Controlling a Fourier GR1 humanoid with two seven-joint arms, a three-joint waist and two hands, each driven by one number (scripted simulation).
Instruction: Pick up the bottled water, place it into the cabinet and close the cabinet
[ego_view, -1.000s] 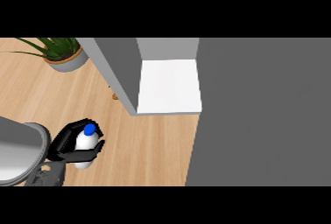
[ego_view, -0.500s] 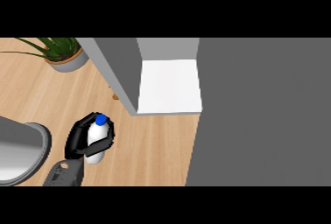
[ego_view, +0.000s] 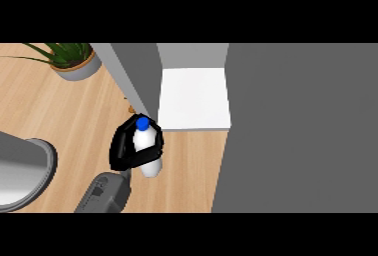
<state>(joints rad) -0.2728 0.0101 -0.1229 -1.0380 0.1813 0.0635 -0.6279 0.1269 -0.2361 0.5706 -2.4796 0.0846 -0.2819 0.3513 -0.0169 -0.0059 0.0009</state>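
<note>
Robot hand (ego_view: 131, 150), the only one in view, has its black fingers curled around a white water bottle (ego_view: 147, 149) with a blue cap, above the wooden floor (ego_view: 66, 115). Just right of it, the cabinet (ego_view: 193, 100) stands open, white shelf showing.

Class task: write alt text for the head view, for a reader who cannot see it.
A black robot hand curls round a white water bottle with a blue cap, held over a wooden floor just short of an open cabinet's white shelf. The grey cabinet door stands open beside it, and a potted plant sits at the far left corner.
</note>
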